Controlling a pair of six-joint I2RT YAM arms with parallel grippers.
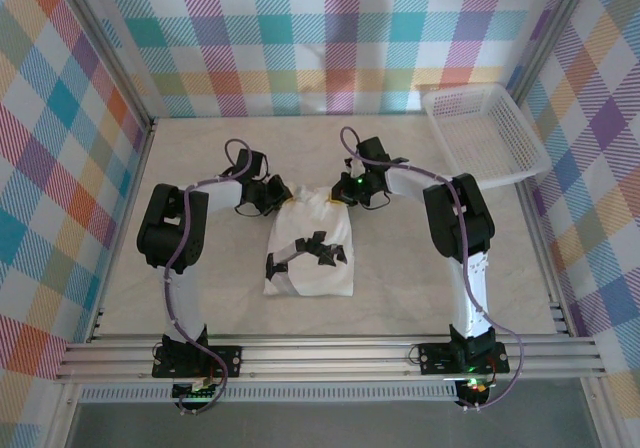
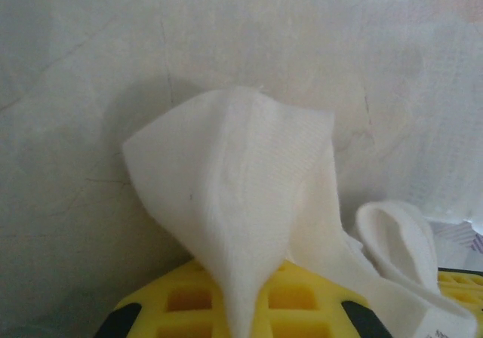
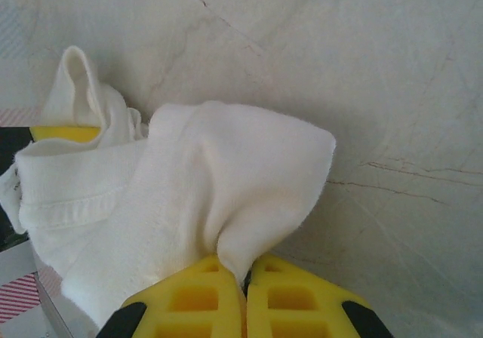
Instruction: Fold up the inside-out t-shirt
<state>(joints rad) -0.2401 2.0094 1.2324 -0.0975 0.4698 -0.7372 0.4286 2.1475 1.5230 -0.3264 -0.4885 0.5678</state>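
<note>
Right, I'm gripping the inside-out t-shirt [image 1: 318, 278] at its upper corners, left gripper [image 1: 270, 198] and right gripper [image 1: 350, 190] jaws both clamped on cloth; it's lying mid-frame on the worktop [image 1: 200, 298], long axis running down-frame (toward the bottom edge).

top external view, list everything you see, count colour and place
t-shirt: 1, white, table centre, far corners pinched
basket: 1, white, far right corner of table
table: 1, pale marbled, under it all
walls: plaid, many colours, on the left, far and right sides
rail: silver, near edge
arms: 2, black and white, left, right
left pincer: black, shut on t-shirt
right pincer: black, shut on t-shirt
</note>
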